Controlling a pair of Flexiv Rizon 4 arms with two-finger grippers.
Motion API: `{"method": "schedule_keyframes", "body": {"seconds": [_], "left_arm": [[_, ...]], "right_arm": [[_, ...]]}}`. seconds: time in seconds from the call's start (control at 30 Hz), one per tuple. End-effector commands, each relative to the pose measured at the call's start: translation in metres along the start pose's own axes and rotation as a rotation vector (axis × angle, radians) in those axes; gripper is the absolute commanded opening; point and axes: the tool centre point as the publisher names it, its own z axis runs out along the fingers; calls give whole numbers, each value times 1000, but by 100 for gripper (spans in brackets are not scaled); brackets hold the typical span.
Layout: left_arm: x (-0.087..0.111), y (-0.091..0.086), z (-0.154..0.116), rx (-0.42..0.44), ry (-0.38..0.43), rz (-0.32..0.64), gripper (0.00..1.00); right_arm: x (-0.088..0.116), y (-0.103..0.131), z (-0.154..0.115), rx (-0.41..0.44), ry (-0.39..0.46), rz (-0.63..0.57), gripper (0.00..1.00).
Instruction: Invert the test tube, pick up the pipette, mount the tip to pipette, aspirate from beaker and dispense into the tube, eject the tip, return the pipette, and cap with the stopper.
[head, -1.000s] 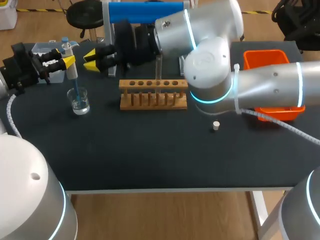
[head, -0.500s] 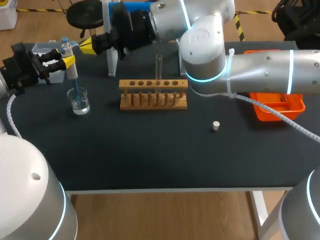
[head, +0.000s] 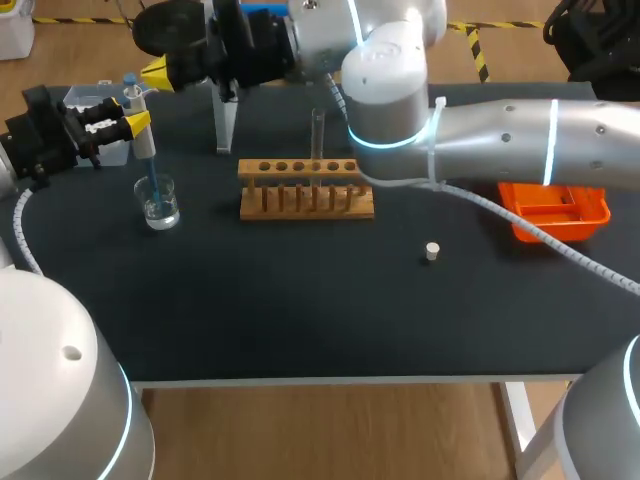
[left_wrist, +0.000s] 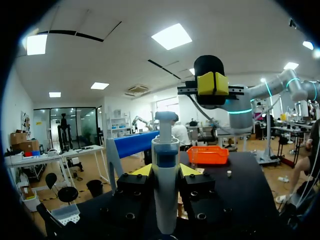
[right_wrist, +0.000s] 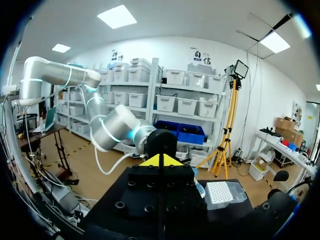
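My left gripper (head: 136, 123) at the table's left is shut on the white pipette (head: 144, 142), held upright. Its blue tip dips into the glass beaker (head: 159, 203) of clear liquid. In the left wrist view the pipette (left_wrist: 165, 185) stands between the fingers. My right arm reaches across the back of the table; its gripper (head: 157, 76) is shut on nothing, above and just behind the pipette's top, and shows in the left wrist view as my right gripper (left_wrist: 213, 83) hanging over the plunger. A test tube (head: 318, 135) stands upright in the wooden rack (head: 306, 190). The white stopper (head: 432, 251) lies on the mat.
An orange tray (head: 556, 210) sits at the right, partly under my right arm. A clear tip box (head: 92, 100) stands at the back left behind my left gripper. The acrylic pipette stand (head: 223, 122) rises behind the rack.
My right gripper closed its fingers and swung left and back, from beside the pipette to above and behind its top. The left gripper and pipette stayed still.
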Motion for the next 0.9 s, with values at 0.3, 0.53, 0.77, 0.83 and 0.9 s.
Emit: {"method": "schedule_keyframes", "body": {"seconds": [0.3, 0.53, 0.77, 0.83, 0.9], "left_arm": [[0, 0, 0, 2, 1, 1, 0], [0, 0, 0, 2, 1, 1, 0], [0, 0, 0, 2, 1, 1, 0], [0, 0, 0, 2, 1, 1, 0], [0, 0, 0, 2, 1, 1, 0]], "right_arm": [[-17, -1, 15, -128, -53, 62, 0], [-19, 3, 23, -162, -55, 56, 0], [-23, 1, 32, -163, -54, 63, 0], [-25, 0, 33, -160, -56, 66, 0], [-26, -1, 34, -157, -59, 69, 0]]}}
